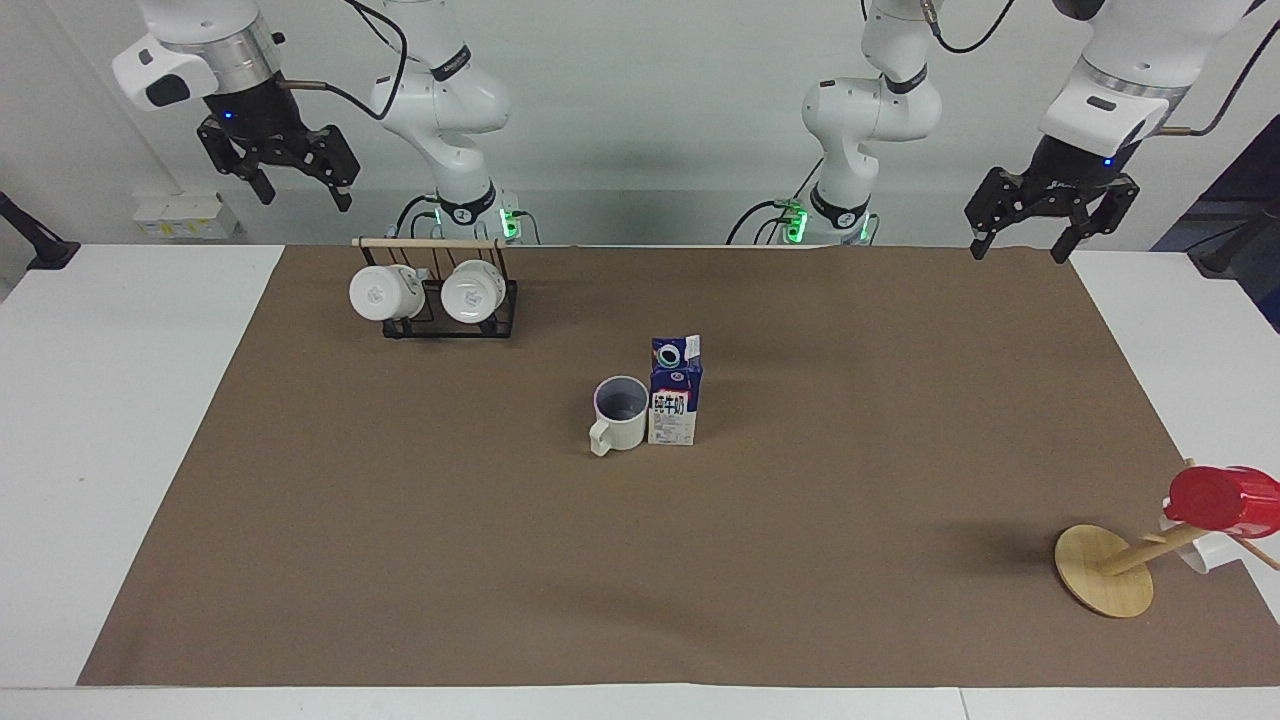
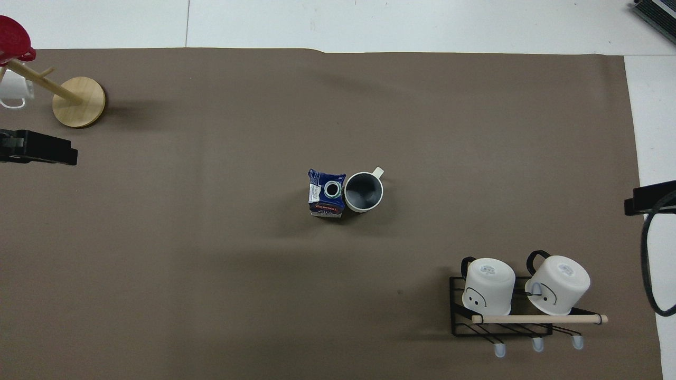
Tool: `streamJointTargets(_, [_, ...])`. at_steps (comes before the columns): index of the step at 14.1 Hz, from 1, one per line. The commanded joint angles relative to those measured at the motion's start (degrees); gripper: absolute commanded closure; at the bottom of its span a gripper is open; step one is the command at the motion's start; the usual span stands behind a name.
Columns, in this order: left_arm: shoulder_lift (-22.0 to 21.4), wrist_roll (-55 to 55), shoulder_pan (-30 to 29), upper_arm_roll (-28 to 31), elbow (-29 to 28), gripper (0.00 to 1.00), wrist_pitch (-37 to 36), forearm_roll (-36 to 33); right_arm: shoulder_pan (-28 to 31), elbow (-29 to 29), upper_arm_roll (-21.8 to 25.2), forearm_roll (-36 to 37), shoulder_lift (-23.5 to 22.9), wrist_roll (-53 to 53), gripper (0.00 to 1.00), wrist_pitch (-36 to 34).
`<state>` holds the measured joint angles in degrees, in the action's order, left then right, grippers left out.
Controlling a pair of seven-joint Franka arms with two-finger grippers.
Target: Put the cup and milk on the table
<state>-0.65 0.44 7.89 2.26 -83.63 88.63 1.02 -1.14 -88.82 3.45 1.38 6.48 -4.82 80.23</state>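
Milk carton point(image 1: 675, 393) upright on table point(image 1: 400, 560), touching cream mug point(image 1: 619, 413); label print unreadable. Left pincer point(image 1: 1050, 219) and right pincer point(image 1: 282, 170) raised, both spread, empty.

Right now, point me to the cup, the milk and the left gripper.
cup point(image 1: 621, 415), facing view, on its cream outer wall below the rim.
milk point(image 1: 672, 410), facing view, on the printed label of the carton's front.
left gripper point(image 1: 1047, 222), facing view, midway between its open fingertips, raised near the table's edge.
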Motion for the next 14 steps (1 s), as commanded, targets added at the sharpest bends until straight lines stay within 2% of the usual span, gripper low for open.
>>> streamJointTargets(1, [0.21,1.40,-2.17,-0.68,1.02,0.00,-1.44,-1.02,0.53,-0.04,-0.29,-1.03,0.03,1.22,0.00,0.54])
streamJointTargets(14, [-1.55,3.25,-2.44,-0.68,-1.80,0.00,-1.79,-0.93,0.53,0.05,-0.38,-0.94,0.20,1.30,0.00,0.62])
